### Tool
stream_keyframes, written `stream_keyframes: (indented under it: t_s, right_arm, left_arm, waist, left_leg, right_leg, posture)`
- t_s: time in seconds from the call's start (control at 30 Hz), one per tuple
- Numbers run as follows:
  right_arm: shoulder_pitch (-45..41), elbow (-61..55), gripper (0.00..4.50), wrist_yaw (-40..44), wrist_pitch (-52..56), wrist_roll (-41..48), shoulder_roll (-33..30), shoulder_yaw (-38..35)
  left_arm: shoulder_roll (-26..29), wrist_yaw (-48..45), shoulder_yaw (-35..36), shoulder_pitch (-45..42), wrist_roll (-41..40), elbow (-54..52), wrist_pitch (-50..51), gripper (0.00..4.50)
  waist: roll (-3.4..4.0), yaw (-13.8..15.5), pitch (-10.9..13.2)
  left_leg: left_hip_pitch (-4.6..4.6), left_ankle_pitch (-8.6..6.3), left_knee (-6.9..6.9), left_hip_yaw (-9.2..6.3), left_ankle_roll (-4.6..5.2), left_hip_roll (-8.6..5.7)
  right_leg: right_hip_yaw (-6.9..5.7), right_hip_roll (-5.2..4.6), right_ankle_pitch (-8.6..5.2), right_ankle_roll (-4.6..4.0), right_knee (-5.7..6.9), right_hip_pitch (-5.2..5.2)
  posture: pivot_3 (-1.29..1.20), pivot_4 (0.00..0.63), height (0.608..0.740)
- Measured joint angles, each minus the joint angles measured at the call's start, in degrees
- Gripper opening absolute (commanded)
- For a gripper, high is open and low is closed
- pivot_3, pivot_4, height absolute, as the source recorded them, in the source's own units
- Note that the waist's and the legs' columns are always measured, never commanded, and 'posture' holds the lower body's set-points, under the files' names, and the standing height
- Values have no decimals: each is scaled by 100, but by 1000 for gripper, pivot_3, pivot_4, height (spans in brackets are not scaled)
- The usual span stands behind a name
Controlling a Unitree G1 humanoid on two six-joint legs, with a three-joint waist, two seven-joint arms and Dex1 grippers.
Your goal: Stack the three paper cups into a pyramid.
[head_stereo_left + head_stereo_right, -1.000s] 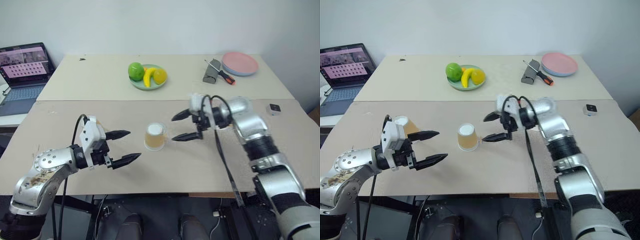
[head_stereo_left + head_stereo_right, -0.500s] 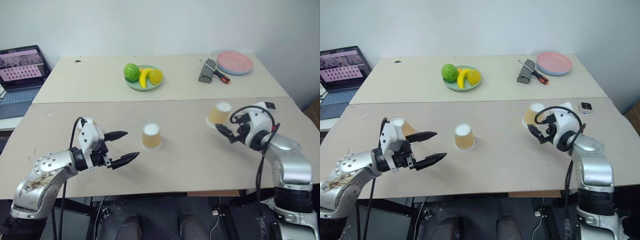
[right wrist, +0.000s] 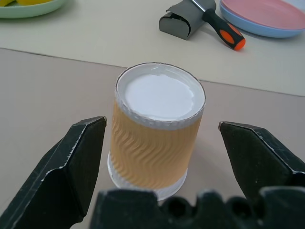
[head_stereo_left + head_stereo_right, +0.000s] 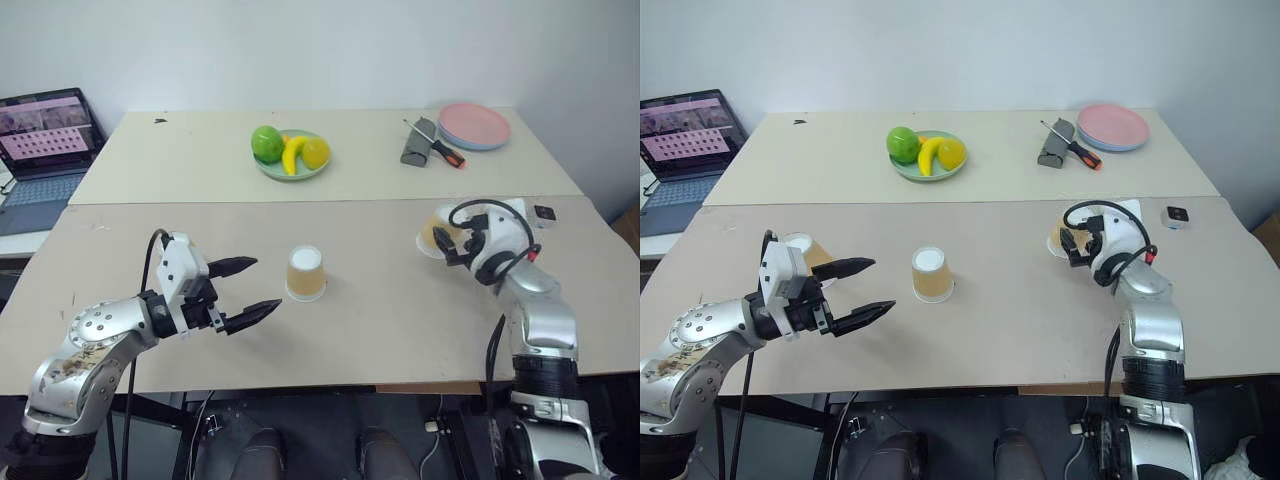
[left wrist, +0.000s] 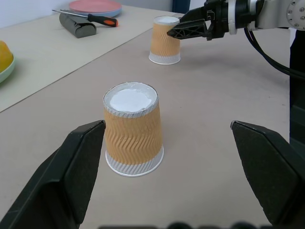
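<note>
Cups are not stacked yet, so the pyramid has not been started. All three paper cups stand upside down on the counter, well apart from each other. One cup [image 4: 305, 273] sits in the middle of the counter. A second cup [image 4: 803, 250] is near the left edge, just behind the left gripper [image 4: 247, 290]. The third cup [image 3: 156, 125] is near the right edge, and the right gripper [image 4: 1071, 243] is right at it. From the right wrist view, the right fingers [image 3: 71, 162] are wide apart, one on each side of that cup, and they do not touch it. The left fingers [image 5: 76, 164] are also wide apart and hold nothing; they point at the middle cup, which stands a little way ahead of them. The step in hand looks like grabbing the right cup. Next, the right fingers need to close softly on its sides, since paper squashes easily. Then the cup should be lifted and set down just beside the middle cup to make the bottom row.
</note>
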Motion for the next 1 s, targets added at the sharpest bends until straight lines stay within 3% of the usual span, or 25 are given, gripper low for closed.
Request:
stream_keyframes:
  t_s: [0.73,0.77,0.9,1.0]
  right_arm:
    - [-800,1440,4428,-28,-647,218,118,105]
    - [-800,1440,3927,-31,-657,219,113,104]
    - [-800,1444,2818,-47,-683,219,112,104]
    - [-800,1444,2786,-51,-683,218,112,105]
  left_arm:
    - [-16,60,87,-30,3,0,1,4500]
    - [-16,60,87,-29,4,0,1,4500]
    - [-15,59,87,-29,13,0,1,4500]
    - [-15,58,87,-29,14,0,1,4500]
  waist:
    - [0,-4,0]
    - [0,-5,0]
    - [0,-7,0]
    - [1,-5,0]
  left_leg:
    - [-1,0,-1,-1,0,0]
    - [-1,0,-1,0,0,0]
    - [0,0,-1,0,0,1]
    - [-1,0,-1,-1,0,0]
  right_leg:
    - [-1,0,0,0,0,-1]
    - [0,0,0,0,0,-1]
    - [-1,0,0,0,1,-1]
    - [0,0,0,0,0,-1]
  posture:
    - [0,150,740]
    - [0,150,740]
    - [0,150,740]
    - [0,150,740]
